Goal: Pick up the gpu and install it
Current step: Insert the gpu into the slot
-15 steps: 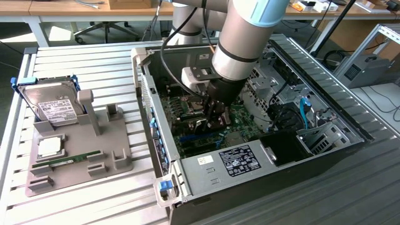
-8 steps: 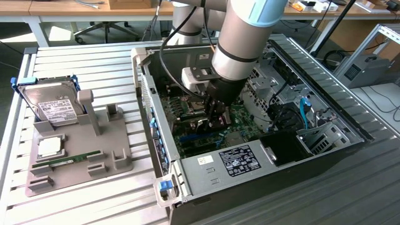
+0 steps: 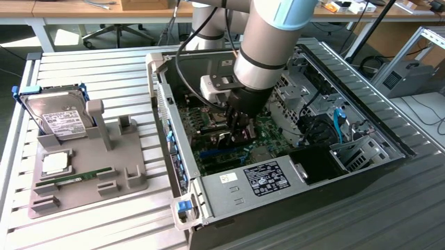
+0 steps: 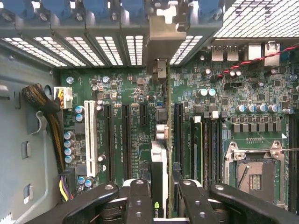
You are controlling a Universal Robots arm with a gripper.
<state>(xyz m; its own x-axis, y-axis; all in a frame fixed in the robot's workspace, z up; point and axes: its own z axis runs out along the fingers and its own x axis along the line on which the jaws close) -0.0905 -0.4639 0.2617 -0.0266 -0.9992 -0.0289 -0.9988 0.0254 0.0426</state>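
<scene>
Slatted metal bench: open PC case is seated on it, grey parts fixture placed just beside, exterior view's left.

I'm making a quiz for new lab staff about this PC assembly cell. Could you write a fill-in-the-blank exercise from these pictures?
1. The gripper is shut on the ____, held edge-on over the motherboard.
2. The arm reaches down into the open computer ____.
3. On the grey holder at the exterior view's left, the hard drive stands ____ rather than lying flat.
4. The narrow green RAM stick lies on the grey ____.

Missing words: gpu; case; tilted; holder
</scene>
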